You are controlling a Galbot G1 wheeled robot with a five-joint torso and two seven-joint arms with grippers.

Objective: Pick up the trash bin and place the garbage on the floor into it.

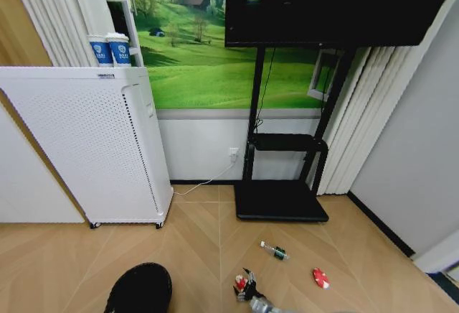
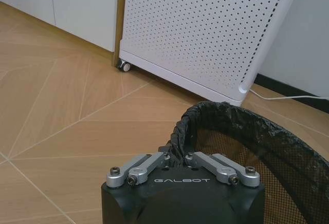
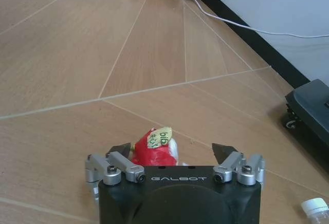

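trash bin (image 2: 267, 147): black mesh | wrapper (image 3: 154, 149): red, yellow label | appliance (image 1: 79, 144): white, perforated

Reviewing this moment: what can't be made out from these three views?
- Trash bin: the head view's lower edge cuts it off; its inside is dark.
- Whether the right hand touches the red wrapper: its body hides the wrapper's lower part.
- Clear bottle: cut off at the right wrist view's corner.
- Left hand, shut on the bin's rim: its body hides the bin's near wall.

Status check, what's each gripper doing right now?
Left gripper shut on trash bin rim. Right gripper open around a red wrapper on the floor. Nothing in the way.
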